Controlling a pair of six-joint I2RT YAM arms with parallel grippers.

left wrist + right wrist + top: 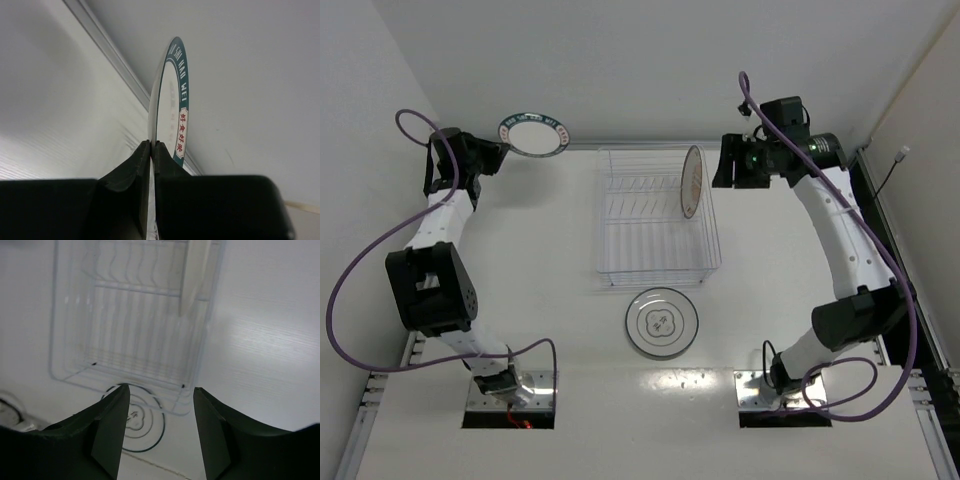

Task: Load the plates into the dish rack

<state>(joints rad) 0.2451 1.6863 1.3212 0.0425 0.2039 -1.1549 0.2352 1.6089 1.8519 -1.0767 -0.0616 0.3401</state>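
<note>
My left gripper is shut on the rim of the white plate with a dark patterned rim and holds it raised at the far left by the back wall. In the left wrist view the plate is edge-on between the shut fingers. The white wire dish rack sits mid-table. The orange-brown plate stands on edge at its far right. My right gripper is open and empty just right of that plate. The pale grey ringed plate lies flat in front of the rack.
In the right wrist view, the open right gripper looks down over the rack, the standing plate and the grey plate. White walls stand behind and beside the table. Purple cables hang from both arms.
</note>
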